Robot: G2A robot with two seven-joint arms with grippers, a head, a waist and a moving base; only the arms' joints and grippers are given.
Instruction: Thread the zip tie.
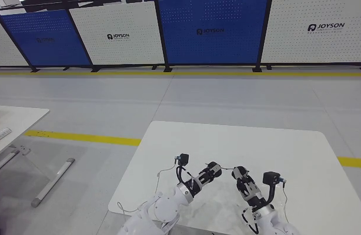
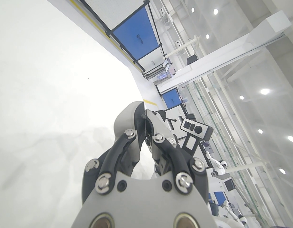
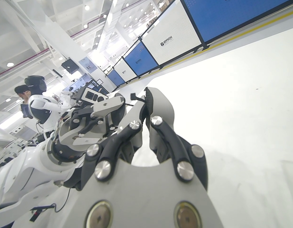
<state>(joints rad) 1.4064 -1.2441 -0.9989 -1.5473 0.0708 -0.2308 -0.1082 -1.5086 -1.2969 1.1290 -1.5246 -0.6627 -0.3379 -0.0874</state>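
Left gripper [image 1: 212, 171] is clamped on one end of the tie [image 1: 227, 169], near the table's [image 1: 227, 141] front edge. The tie spans the gap between the tips. Right gripper [image 1: 240, 174] is pinched shut on the other end, with the head [image 3: 133, 96] poking out. We judge we're at alignment. Next we need the tail tip squared to the head slot, then a slow feed.
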